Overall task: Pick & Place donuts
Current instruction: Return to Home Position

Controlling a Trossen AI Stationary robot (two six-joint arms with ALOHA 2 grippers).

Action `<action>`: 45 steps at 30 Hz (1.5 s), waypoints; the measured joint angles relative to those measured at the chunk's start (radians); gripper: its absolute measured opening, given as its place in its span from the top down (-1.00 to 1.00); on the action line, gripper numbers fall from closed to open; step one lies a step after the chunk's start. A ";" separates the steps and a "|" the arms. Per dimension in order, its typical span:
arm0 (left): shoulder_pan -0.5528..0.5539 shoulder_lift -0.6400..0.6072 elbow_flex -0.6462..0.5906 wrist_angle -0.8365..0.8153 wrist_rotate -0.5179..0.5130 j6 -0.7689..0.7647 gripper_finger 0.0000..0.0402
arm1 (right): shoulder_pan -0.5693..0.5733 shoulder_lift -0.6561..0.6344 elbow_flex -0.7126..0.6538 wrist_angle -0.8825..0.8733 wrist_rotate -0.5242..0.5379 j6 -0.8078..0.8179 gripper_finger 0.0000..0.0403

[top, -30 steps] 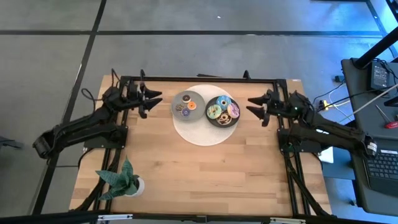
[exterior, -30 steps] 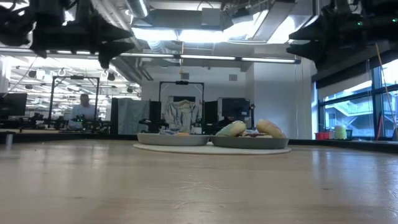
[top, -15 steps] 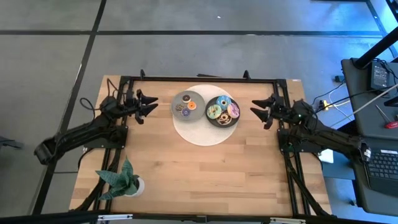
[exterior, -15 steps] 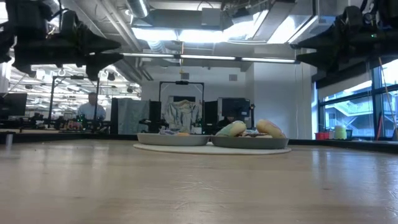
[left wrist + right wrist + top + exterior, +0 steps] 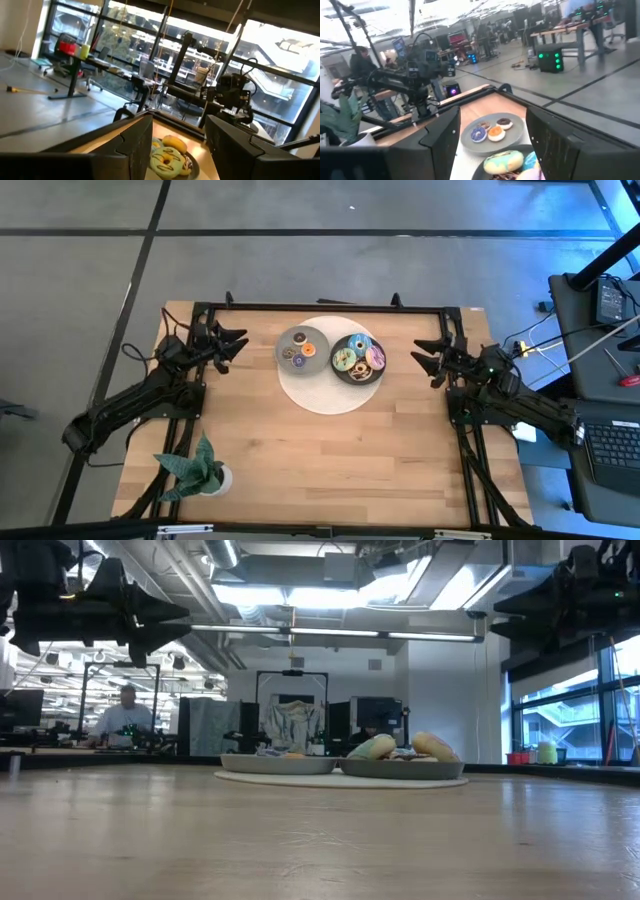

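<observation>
Several small toy donuts (image 5: pixel 298 351) lie on a light grey plate (image 5: pixel 316 335). Bigger iced donuts (image 5: pixel 358 357), green, blue, pink and brown, are piled on a dark plate (image 5: pixel 346 377) beside it. Both plates rest on a white round mat (image 5: pixel 325 395). My left gripper (image 5: pixel 238 342) hangs open above the table, left of the plates. My right gripper (image 5: pixel 420 357) hangs open to their right. Each points at the plates and holds nothing. The left wrist view shows the green donut (image 5: pixel 166 161) past my left gripper (image 5: pixel 177 142). The right wrist view shows the small donuts (image 5: pixel 491 132) past my right gripper (image 5: pixel 492 135).
A green potted plant (image 5: pixel 196 467) stands near the table's near left corner. A black frame rail (image 5: pixel 320 307) runs along the far edge. Bare wood (image 5: pixel 330 465) lies between the mat and the near edge. A person (image 5: pixel 122 718) moves about in the room behind.
Both grippers have drawn back from the plates, the left toward the table's left edge and the right toward the right edge. Both stay open. The donuts and plates have not moved.
</observation>
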 joint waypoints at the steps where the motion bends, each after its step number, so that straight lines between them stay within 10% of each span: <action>1: 0.004 -0.015 0.000 -0.018 0.000 -0.009 0.11 | 0.000 -0.021 0.000 -0.020 0.012 0.000 -0.13; 19: -0.136 -0.352 0.000 -0.276 -0.287 0.002 0.11 | 0.000 -0.055 0.004 -0.092 0.067 0.001 -0.13; 34: -0.452 -0.351 0.000 -0.379 -0.600 0.127 0.11 | 0.000 -0.055 -0.005 -0.135 0.100 0.004 -0.13; 45: -0.471 -0.351 0.000 -0.389 -0.601 0.102 0.11 | 0.000 -0.055 -0.097 0.040 0.200 -0.026 -0.13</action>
